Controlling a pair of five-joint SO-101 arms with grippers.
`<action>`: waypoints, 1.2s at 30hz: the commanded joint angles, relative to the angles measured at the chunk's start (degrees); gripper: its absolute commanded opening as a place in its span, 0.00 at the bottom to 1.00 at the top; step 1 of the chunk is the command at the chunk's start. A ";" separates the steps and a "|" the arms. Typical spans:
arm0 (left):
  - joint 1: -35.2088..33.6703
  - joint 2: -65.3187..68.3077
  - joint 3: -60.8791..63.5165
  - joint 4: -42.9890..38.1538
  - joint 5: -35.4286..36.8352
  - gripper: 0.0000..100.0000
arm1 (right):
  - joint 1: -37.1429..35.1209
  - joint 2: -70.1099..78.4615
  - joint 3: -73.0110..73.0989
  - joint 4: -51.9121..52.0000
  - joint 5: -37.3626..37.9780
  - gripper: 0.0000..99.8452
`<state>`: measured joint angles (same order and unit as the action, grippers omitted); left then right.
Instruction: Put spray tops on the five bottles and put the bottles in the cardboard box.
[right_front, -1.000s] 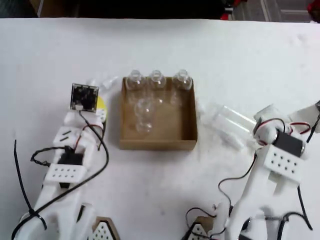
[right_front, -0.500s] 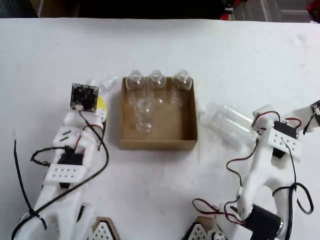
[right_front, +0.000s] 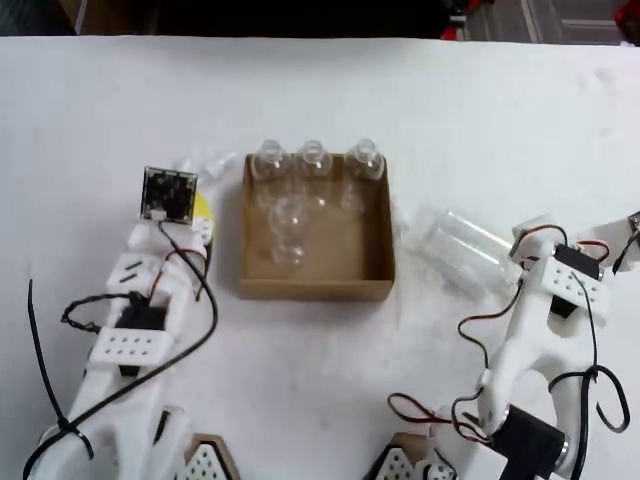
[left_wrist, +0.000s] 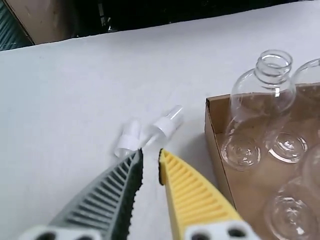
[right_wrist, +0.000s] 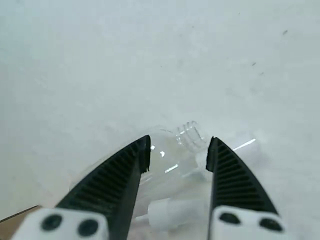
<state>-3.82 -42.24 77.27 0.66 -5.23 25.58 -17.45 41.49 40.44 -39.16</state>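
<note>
The cardboard box (right_front: 372, 262) sits mid-table with three open-necked clear bottles (right_front: 312, 158) upright along its far wall and another bottle (right_front: 287, 222) near its middle. A further clear bottle (right_front: 458, 243) lies on its side right of the box, its neck (right_wrist: 190, 134) just beyond my right gripper (right_wrist: 178, 147), which is open around it. A white spray top (right_wrist: 169, 213) lies between the black fingers (right_wrist: 135, 165). Two spray tops (left_wrist: 167, 122) (left_wrist: 127, 140) lie just ahead of my left gripper (left_wrist: 150, 156), open by a narrow gap with nothing in it, left of the box wall (left_wrist: 215, 132).
The left arm (right_front: 150, 290) stretches from the front edge toward the box's left side, and the right arm (right_front: 550, 290) stands at the right. Loose cables (right_front: 470, 330) hang near both bases. White table (right_front: 320, 90) spreads behind the box.
The right arm has folded lower and moved slightly forward beside the lying bottle. The left arm, the box and the bottles have not moved.
</note>
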 joint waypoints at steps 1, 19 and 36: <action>0.92 -1.89 -0.26 -1.23 0.26 0.06 | 0.75 0.13 0.09 -2.07 -2.20 0.16; 0.92 -1.89 -0.26 -1.23 0.26 0.06 | -0.84 11.82 -3.43 -4.18 -3.16 0.16; 0.92 -1.89 -0.26 -1.23 0.26 0.06 | 0.84 6.37 -7.38 3.65 1.05 0.16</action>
<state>-3.82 -42.24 77.27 0.66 -5.23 25.67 -4.44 36.22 40.70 -42.07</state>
